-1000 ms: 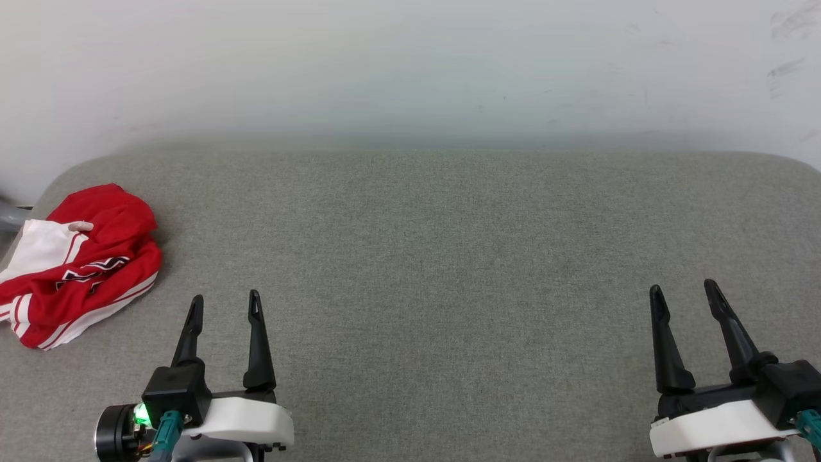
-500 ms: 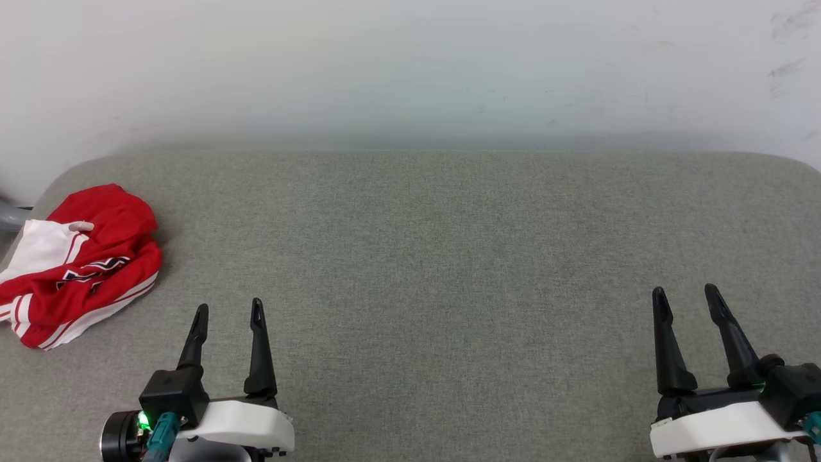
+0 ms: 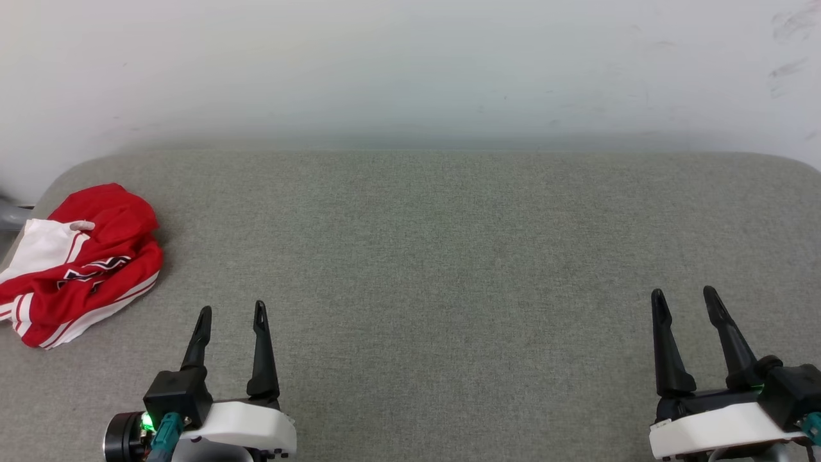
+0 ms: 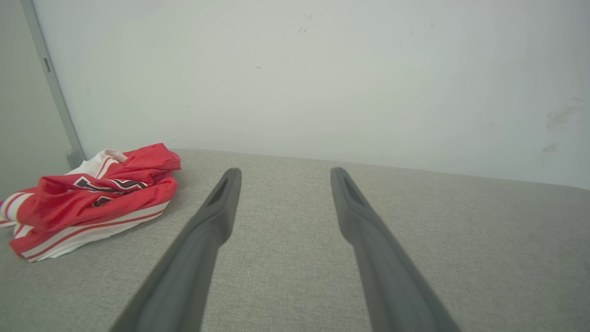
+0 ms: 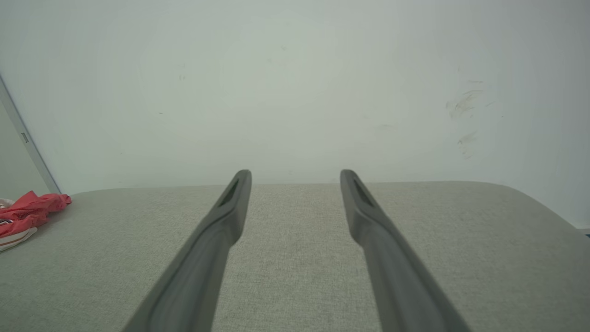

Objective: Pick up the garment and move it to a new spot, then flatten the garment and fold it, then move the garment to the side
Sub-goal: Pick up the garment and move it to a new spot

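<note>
Garment (image 3: 80, 266): crumpled heap at the left edge of the head view, lying on the grey pad (image 3: 436, 256). Left gripper (image 3: 232, 309): lower left, fingers spread wide, holding nothing, clear of the garment. Right gripper (image 3: 684, 293): lower right, fingers spread wide, holding nothing.

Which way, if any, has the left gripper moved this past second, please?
None: the left gripper stayed practically still, away from the unmoved garment.
</note>
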Available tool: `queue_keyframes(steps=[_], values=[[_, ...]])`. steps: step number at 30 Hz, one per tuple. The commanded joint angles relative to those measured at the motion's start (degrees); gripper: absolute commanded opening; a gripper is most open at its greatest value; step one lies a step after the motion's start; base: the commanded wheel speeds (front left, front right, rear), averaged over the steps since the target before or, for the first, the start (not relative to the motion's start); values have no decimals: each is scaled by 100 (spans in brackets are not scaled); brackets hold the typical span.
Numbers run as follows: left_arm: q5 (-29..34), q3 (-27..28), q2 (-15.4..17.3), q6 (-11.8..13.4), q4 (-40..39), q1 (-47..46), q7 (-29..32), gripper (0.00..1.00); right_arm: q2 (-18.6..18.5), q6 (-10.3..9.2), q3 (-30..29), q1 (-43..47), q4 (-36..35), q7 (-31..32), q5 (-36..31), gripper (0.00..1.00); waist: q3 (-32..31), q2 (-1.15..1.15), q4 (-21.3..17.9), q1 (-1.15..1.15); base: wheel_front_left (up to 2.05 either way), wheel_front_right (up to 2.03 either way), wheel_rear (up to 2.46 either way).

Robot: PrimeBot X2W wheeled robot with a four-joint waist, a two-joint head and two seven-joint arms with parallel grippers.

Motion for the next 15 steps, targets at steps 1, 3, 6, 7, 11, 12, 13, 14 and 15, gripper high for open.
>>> queue_keyframes(steps=[1, 3, 6, 7, 11, 12, 13, 14, 15], values=[[5, -11, -4, 8, 5, -12, -30, 100, 11, -4, 3, 54, 8, -15, 8, 100, 0, 0, 4, 1, 0, 0, 0], [17, -15, -4, 8, 10, -13, -30, 100, 11, -4, 4, 54, 11, -16, 6, 100, 0, 0, 6, 1, 0, 0, 0], [13, -20, -4, 18, 18, -18, -30, 100, 11, -4, 5, 53, 22, -16, -1, 100, -1, 0, 16, 1, 0, 0, 0], [15, -18, -4, 20, 19, -19, -30, 100, 11, -4, 3, 53, 25, -15, 5, 100, 0, 0, 19, 1, 0, 0, 0], [30, -16, -4, 7, 23, -23, -30, 100, 11, -4, -5, 54, 31, -16, 7, 100, 1, 0, 50, 1, 0, 0, 0], [34, -15, -4, 3, 25, -28, -30, 100, 11, -4, -6, 53, 29, -16, 9, 100, 2, 0, 64, 1, 0, 0, 0], [37, -9, -4, 6, 27, -35, -30, 100, 11, -4, -6, 57, 29, -15, 14, 100, 4, 0, 83, 1, 0, 0, 0], [60, -11, -4, 9, 32, -44, -30, 100, 11, -4, -9, 59, 25, -15, 10, 100, 8, 0, 108, 1, 0, 0, 0], [47, -9, -4, 10, 32, -55, -30, 100, 11, -4, -10, 60, 18, -15, 14, 100, 12, 0, 136, 1, 0, 0, 0]])
